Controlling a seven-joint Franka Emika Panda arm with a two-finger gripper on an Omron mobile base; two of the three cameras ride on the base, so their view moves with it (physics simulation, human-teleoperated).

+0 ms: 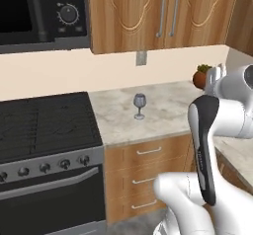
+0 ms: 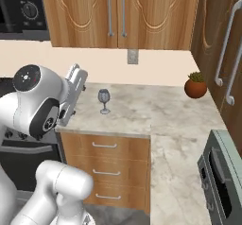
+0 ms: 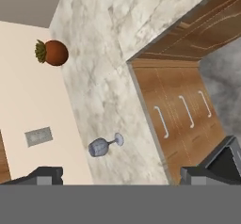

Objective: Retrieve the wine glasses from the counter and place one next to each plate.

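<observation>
One wine glass (image 1: pixel 140 105) stands upright on the marble table (image 1: pixel 163 108), near the middle of its stretch beside the stove (image 1: pixel 44 125) and well apart from the potted plant (image 2: pixel 195 85) in the corner. The pincer (image 3: pixel 120 175) hangs above, jaws spread wide and holding nothing. By this evidence the task is barely begun: no glass grasped, no plate in sight.

Wine glass (image 1: pixel 140 105) translucent grey-blue; counter (image 1: pixel 163 111) veined beige marble; drawers (image 1: pixel 148 177) wood, silver handles.
</observation>
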